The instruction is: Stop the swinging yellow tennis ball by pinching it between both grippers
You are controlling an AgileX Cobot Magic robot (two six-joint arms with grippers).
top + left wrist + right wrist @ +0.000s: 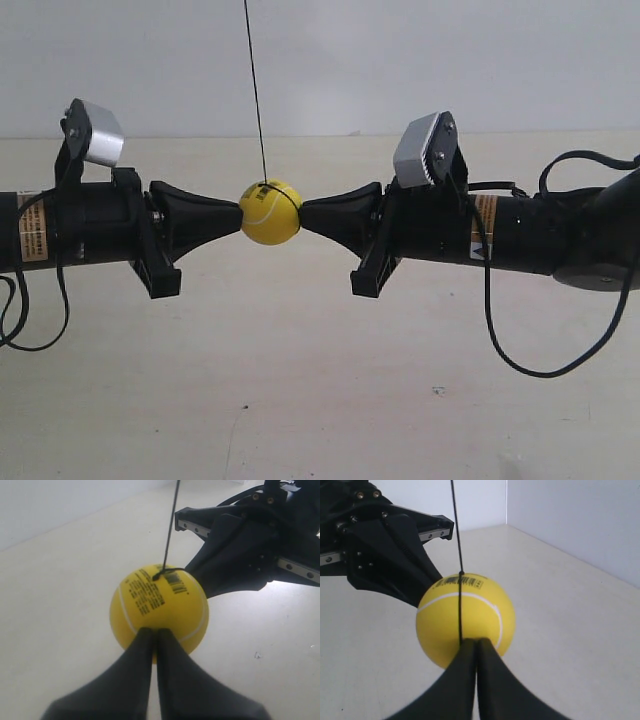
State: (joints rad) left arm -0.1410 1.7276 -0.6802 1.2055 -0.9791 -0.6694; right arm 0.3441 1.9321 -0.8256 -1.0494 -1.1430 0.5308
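Observation:
The yellow tennis ball (270, 212) hangs on a thin dark string (255, 90) and sits squeezed between two black wedge-shaped gripper tips. The gripper of the arm at the exterior view's left (236, 212) touches one side of the ball, and the gripper of the arm at the exterior view's right (303, 212) touches the opposite side. In the left wrist view my left gripper (156, 631) is shut, its tip pressed against the ball (159, 610). In the right wrist view my right gripper (476, 641) is likewise shut, with its tip against the ball (465, 620). Nothing lies between either pair of jaws.
A pale tabletop (300, 400) lies well below the arms and a white wall (400, 60) stands behind. Black cables (520, 360) loop down from both arms. A silver-grey box (425, 148) tops each wrist.

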